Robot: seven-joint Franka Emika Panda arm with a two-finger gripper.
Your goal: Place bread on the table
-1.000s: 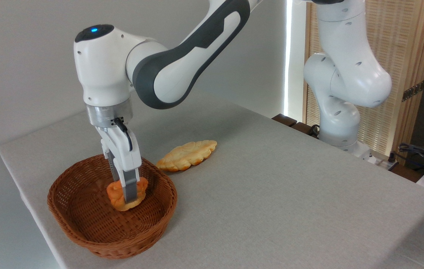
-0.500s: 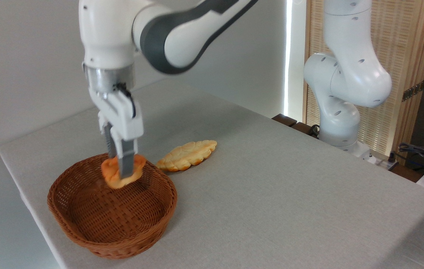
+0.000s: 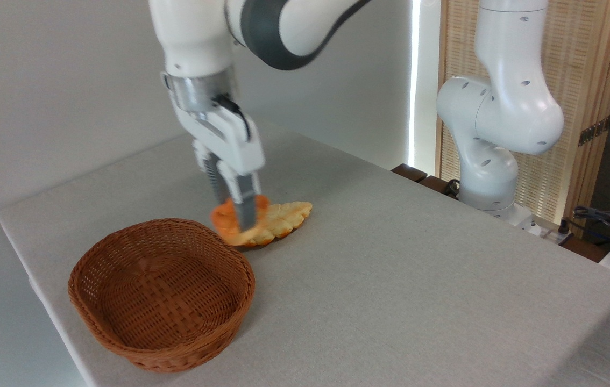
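A white robot arm holds the bread, a small, glossy orange bun, in its gripper, whose two fingers are clamped narrowly on either side of the bun. The bread hangs in the air just beyond the far right rim of the basket, clear of the wicker and above the table. One grey finger crosses the front of the bun and hides its middle; the other sits behind it and shows only in part. The picture is slightly blurred around the fingers.

From this angle the bread overlaps the left end of the loaf, a pale yellow braided piece that lies flat on the grey cloth, further from the basket on the same side. Whether bun and loaf touch cannot be told.

The basket, brown and round, stands near the table's left front edge with nothing in it. Well to the right of the basket, past the table's far edge, the arm's base stands before a slatted wooden screen, with cables at the right border.
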